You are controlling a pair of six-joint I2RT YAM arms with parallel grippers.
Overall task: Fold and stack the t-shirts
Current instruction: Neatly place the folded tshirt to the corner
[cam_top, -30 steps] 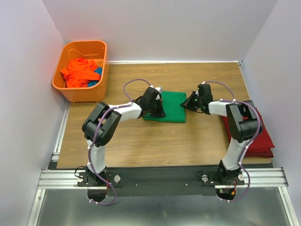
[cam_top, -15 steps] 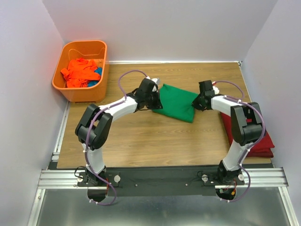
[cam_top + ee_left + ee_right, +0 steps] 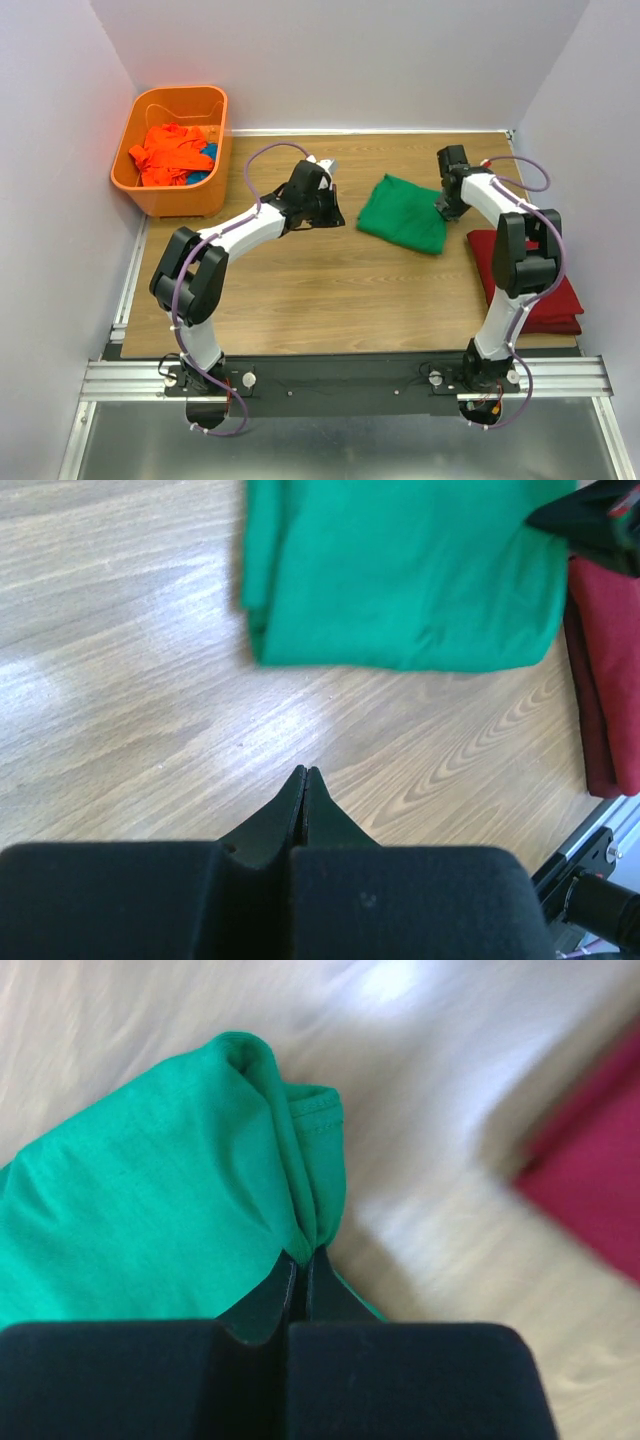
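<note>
A folded bright green t-shirt (image 3: 402, 214) lies on the wooden table, right of centre. My right gripper (image 3: 444, 208) is shut on a bunched fold at its right edge; the right wrist view shows the cloth (image 3: 150, 1200) pinched at the tips (image 3: 303, 1256). My left gripper (image 3: 338, 219) is shut and holds nothing. It hovers over bare wood left of the green shirt (image 3: 400, 570), with its tips (image 3: 305, 773) a short way from the cloth. A folded dark red t-shirt (image 3: 535, 285) lies at the table's right edge. An orange t-shirt (image 3: 165, 155) sits crumpled in the basket.
The orange plastic basket (image 3: 186, 93) stands at the back left corner, with a bit of blue cloth (image 3: 209, 153) beside the orange shirt. Pale walls close in the left, back and right sides. The dark red shirt (image 3: 605, 690) lies just right of the green one.
The green shirt has slid to the right with my right gripper, toward the dark red shirt and away from my left gripper. The left gripper has stayed near the table's middle.
</note>
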